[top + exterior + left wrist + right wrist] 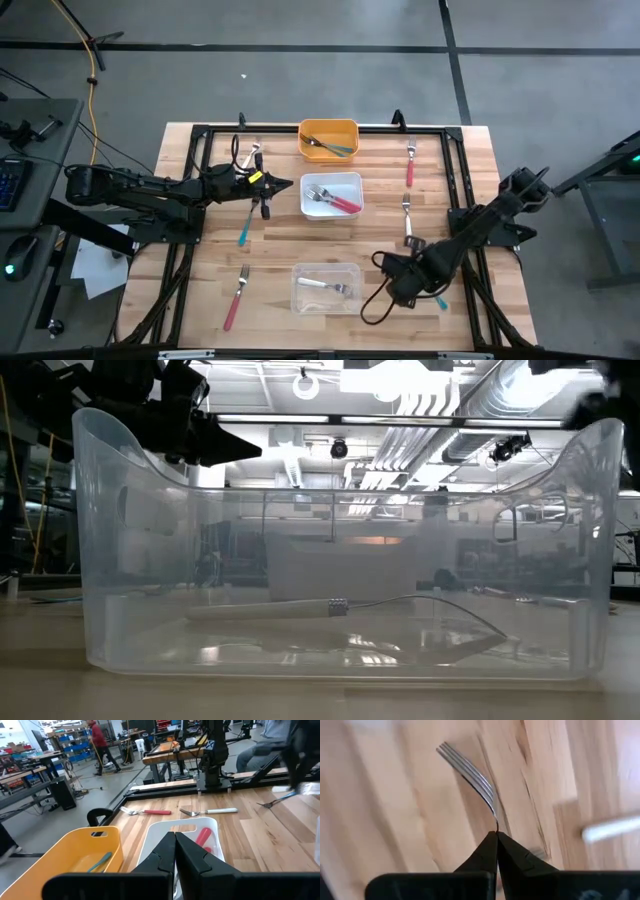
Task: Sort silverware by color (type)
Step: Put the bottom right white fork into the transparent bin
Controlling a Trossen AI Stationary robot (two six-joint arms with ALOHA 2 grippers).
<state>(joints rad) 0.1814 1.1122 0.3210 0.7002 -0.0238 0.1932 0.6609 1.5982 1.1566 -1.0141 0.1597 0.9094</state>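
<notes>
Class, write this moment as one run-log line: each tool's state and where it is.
right tool: shut on fork, front right of table | left tool: shut, empty, near white bin

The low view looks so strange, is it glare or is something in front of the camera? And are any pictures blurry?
Low view: the camera looks through the clear bin, whose walls warp the room and mirror ceiling lights. Right wrist view: the wood is smeared by motion. High view: evenly lit, sharp.
</notes>
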